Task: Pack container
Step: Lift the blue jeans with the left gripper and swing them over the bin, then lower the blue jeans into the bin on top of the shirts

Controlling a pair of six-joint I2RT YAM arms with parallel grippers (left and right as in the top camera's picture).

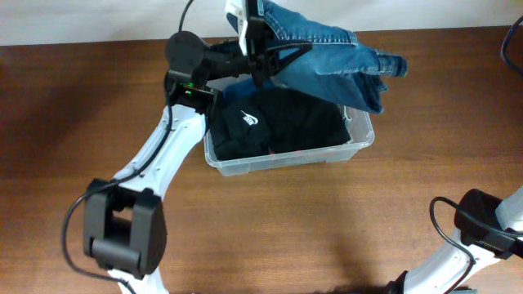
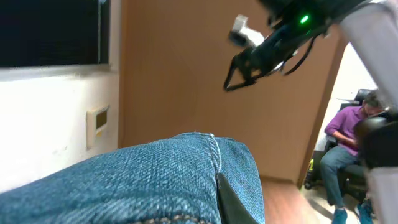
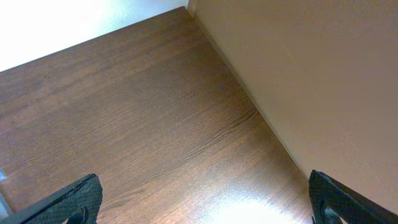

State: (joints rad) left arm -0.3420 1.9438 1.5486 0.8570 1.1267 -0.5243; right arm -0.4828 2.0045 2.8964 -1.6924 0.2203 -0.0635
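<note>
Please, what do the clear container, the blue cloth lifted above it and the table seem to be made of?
The clear rectangular container: likely plastic, slightly glossy; dark clothes show through its wall. The blue cloth: denim, matte; twill weave and stitched seam show. The brown table: wood or veneer, grain visible, faint sheen.

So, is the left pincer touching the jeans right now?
Touching. In the overhead view the jeans hang from the left pincer above the container; the left wrist view shows denim lying against its finger.
</note>
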